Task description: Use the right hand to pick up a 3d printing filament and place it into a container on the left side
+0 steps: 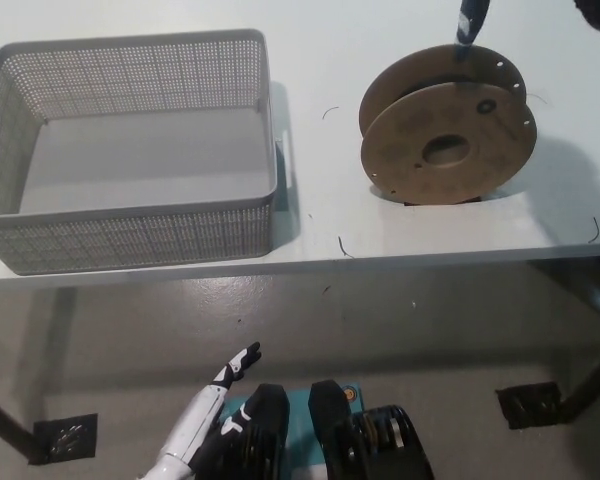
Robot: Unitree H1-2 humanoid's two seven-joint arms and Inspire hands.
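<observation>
A brown cardboard filament spool (448,125) is shown standing on edge on the right part of the white tabletop (320,60), one flat face turned toward the viewer. A grey perforated basket (130,150) is set on the left part, well apart from the spool. At the top edge, a dark slender finger of the right robot hand is seen just above the spool's rim. The white left robot hand (235,366) is held low, below the tabletop edge, with fingers extended together. The black right robot hand is only partly shown.
</observation>
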